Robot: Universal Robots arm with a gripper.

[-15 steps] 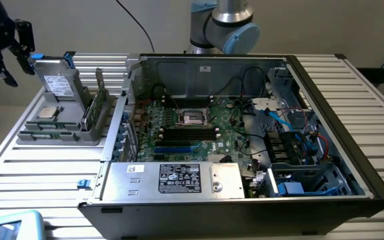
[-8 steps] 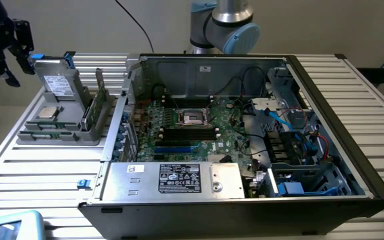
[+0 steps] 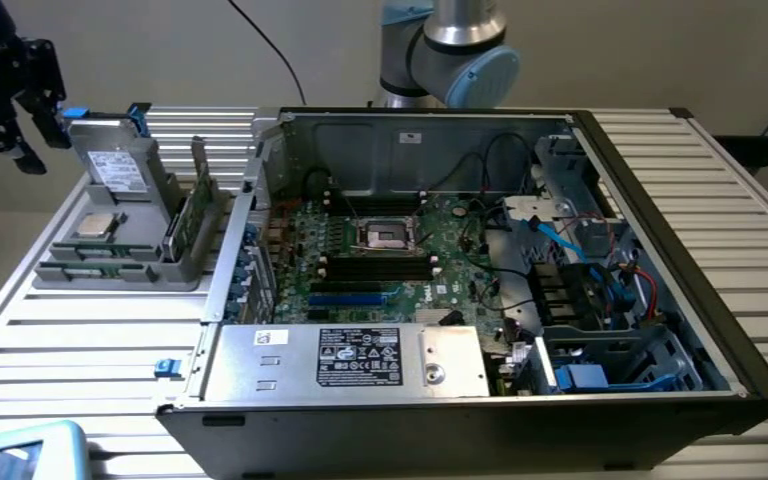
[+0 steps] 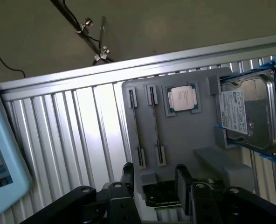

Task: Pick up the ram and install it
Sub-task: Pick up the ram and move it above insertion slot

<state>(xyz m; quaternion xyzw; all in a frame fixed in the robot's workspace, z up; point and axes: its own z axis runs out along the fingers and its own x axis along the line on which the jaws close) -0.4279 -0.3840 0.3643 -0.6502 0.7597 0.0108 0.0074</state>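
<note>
The ram [image 3: 195, 205] is a thin green stick standing on edge in a slot of the grey holder [image 3: 84, 270], at the exterior view's left. In the wrist view the ram [image 4: 134, 126] shows edge-on as a thin line in the holder [image 4: 184, 140], with a second stick [image 4: 155, 126] in the slot beside it. My black gripper [image 3: 37, 145] hangs in the air above and to the left of the holder, touching nothing. Its fingers [image 4: 128, 175] stand apart, so the gripper [image 4: 155, 179] is open and holds nothing.
On the holder also sit a silver processor [image 4: 182, 99] and an upright grey drive with blue tabs [image 3: 117, 160]. The open computer case [image 3: 678, 250] lies to the right, with the motherboard's memory slots [image 3: 377, 265] near its middle. A pale blue device [image 3: 11, 450] lies at the table's near corner.
</note>
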